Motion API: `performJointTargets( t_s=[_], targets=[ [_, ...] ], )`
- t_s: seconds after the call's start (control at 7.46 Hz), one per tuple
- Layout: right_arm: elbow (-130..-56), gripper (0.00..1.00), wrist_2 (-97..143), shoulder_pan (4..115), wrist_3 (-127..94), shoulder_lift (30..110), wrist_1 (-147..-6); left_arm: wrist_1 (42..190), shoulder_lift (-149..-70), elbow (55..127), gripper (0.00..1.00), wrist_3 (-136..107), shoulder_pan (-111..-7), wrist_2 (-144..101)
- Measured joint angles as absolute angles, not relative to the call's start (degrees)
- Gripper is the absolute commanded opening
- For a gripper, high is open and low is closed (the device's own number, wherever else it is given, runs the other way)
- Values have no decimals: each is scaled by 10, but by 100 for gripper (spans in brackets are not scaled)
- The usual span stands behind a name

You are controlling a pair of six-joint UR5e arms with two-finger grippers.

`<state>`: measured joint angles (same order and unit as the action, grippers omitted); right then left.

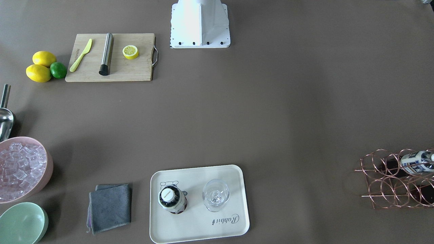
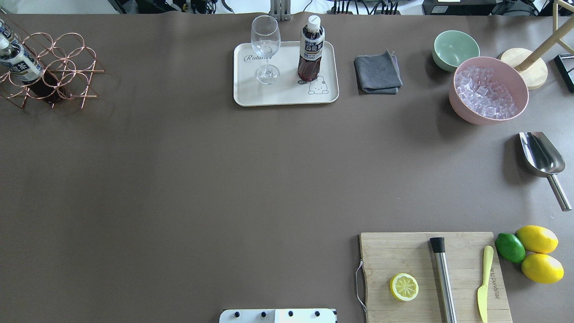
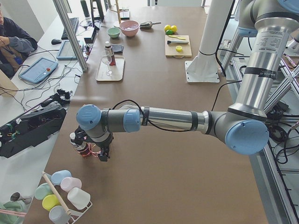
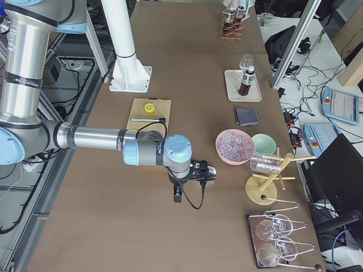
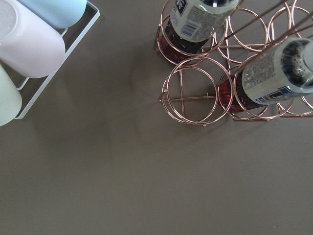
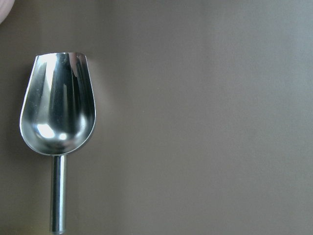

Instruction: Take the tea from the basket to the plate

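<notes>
One tea bottle (image 1: 172,200) (image 2: 311,51) stands upright on the cream plate (image 1: 200,227) (image 2: 282,96), next to a stemmed glass (image 2: 265,49). The copper wire basket (image 2: 67,58) (image 1: 390,179) (image 5: 190,98) sits at the table's far left end and holds two more tea bottles (image 5: 274,73) (image 5: 200,19). My left gripper (image 3: 96,151) hangs just above the basket; I cannot tell whether it is open or shut. Over the steel scoop (image 6: 57,103) hovers my right gripper (image 4: 178,192), and its state cannot be told either. No fingers show in either wrist view.
A pink bowl of ice (image 2: 489,92), a green bowl (image 2: 455,48) and a grey cloth (image 2: 377,72) lie right of the plate. A cutting board (image 2: 462,269) carries a lemon half, muddler and knife, with lemons and a lime beside it. Pastel cups on a rack (image 5: 29,44) sit near the basket.
</notes>
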<state>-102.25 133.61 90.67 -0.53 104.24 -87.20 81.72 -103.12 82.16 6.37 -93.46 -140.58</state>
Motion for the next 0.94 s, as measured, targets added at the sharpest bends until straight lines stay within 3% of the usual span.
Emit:
performJointTargets(
  t_s=[0.94],
  targets=[
    [-1023,100,1336,921,-5,1041,-872,816,-1012,858,99,48,-930,-1352]
  ],
)
